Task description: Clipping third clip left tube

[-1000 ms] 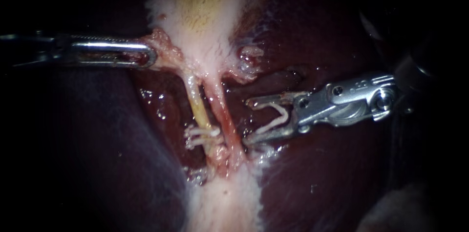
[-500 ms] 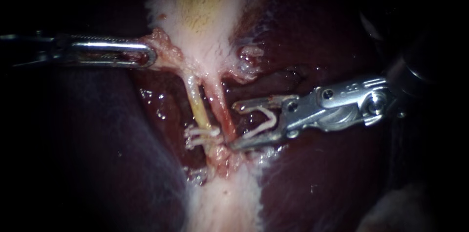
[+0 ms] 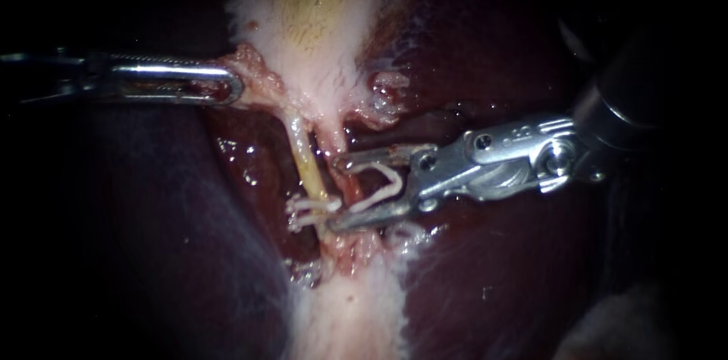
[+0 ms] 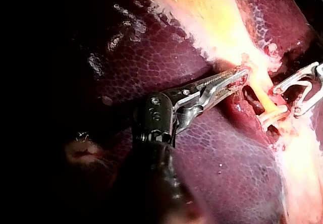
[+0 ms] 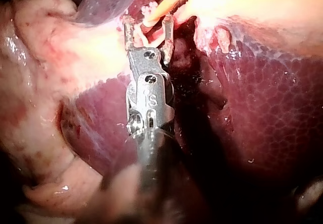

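The right instrument point(image 3: 334, 192) held a white clip point(image 3: 394, 178) between its widely parted jaws, one leg of the clip against each jaw. The reddish right tube point(image 3: 345, 178) crossed the gap between those jaws. The yellow left tube point(image 3: 303, 155) lay just past their tips, carrying two clips point(image 3: 307, 208) close beside the lower jaw. The left instrument point(image 3: 231, 91), well apart from them, had its jaws pinched on pale tissue point(image 3: 254, 76) near where both tubes began.
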`<action>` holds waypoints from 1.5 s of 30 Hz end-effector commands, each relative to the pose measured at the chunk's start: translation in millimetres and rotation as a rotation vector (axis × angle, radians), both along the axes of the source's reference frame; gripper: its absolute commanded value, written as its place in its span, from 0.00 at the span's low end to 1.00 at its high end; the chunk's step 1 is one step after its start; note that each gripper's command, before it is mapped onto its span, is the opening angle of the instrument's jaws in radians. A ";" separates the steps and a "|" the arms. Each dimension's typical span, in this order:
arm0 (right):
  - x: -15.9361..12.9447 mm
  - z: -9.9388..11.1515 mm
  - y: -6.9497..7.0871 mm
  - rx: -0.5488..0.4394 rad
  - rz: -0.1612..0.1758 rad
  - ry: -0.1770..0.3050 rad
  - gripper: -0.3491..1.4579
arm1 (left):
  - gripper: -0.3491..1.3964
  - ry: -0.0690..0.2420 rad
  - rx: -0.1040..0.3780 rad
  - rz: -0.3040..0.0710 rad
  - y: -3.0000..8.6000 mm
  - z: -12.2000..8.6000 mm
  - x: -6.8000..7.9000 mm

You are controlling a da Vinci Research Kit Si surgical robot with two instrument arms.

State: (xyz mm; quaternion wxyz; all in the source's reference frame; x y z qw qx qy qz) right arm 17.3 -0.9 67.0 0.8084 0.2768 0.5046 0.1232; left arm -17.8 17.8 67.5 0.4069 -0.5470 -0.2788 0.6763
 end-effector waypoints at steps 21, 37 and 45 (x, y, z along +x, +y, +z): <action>3.1 4.5 -0.1 0.035 0.037 -0.015 0.46 | 0.00 -0.002 0.001 0.003 -0.1 -0.5 0.1; 7.3 5.3 0.8 0.075 0.065 -0.011 0.47 | 0.00 -0.002 0.001 0.002 -0.1 -0.6 0.1; 7.8 5.6 1.1 0.099 0.060 -0.006 0.47 | 0.00 -0.002 0.001 0.003 -0.1 -0.6 0.1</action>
